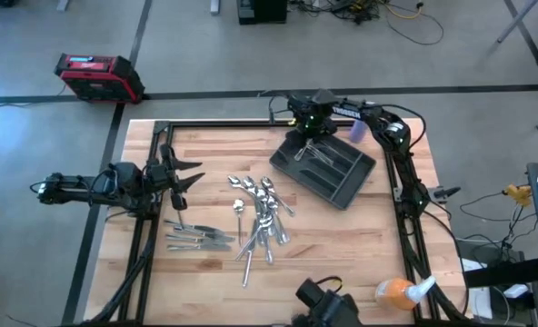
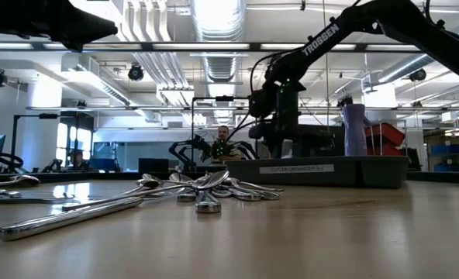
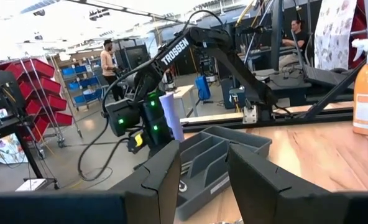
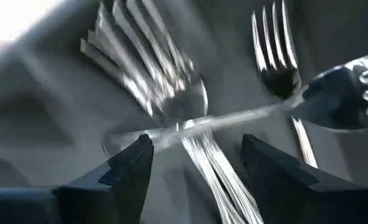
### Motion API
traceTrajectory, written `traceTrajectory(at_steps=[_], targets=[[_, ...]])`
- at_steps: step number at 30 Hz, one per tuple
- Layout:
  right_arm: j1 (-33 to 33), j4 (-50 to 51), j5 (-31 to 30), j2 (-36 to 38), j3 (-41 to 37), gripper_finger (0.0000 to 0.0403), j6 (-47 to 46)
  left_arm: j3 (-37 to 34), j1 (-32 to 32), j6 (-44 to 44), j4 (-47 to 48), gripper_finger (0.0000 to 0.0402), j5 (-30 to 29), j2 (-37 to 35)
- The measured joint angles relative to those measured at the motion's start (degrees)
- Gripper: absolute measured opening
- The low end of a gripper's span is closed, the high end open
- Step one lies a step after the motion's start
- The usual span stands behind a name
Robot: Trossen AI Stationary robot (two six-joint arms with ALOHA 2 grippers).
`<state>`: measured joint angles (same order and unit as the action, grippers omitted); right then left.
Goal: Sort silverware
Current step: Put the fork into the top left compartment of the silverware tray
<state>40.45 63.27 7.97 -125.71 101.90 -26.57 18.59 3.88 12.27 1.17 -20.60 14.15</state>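
Most silverware [image 1: 260,218] is heaped mid-table; some forks [image 4: 171,81] are already laid in the tray [image 1: 355,177]. Both grippers, left [image 1: 189,173] and right [image 4: 196,155], are spread empty. Slim, stiff, slippery pieces are probably best pinched mid-handle.

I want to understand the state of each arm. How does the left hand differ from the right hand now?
The left hand hangs open near the table's left edge, beside the loose silverware; the right hand is open over the dark tray at the far side. The left hand has nothing between its fingers; the right hand's fingers stand just above forks in the tray, one lying across. Both are dark, two-fingered.
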Motion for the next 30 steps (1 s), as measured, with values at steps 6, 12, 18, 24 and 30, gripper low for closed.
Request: traceTrajectory(at_steps=[6,12,18,24,30], targets=[[1.28,-7.65,-0.64,-0.02,-1.55,0.0196,-2.63,0.0,0.04,-0.77,0.33,0.0119,0.05,0.22],[0.93,-9.08,-3.04,-0.02,-1.39,0.0114,-0.78,0.0,0.04,-0.94,0.31,0.0119,0.09,0.34],[0.61,-9.69,-3.73,0.04,-1.47,0.0011,2.39,0.0,0.04,-1.24,0.26,0.0119,0.11,0.39],[-0.72,-9.43,-4.92,0.9,-1.45,0.0004,3.78,0.0,0.04,-2.3,0.54,0.0119,0.13,0.39],[-2.37,-4.67,-5.67,6.85,-1.56,0.0,6.02,-0.01,0.03,-2.73,0.77,0.0119,0.13,0.38]])
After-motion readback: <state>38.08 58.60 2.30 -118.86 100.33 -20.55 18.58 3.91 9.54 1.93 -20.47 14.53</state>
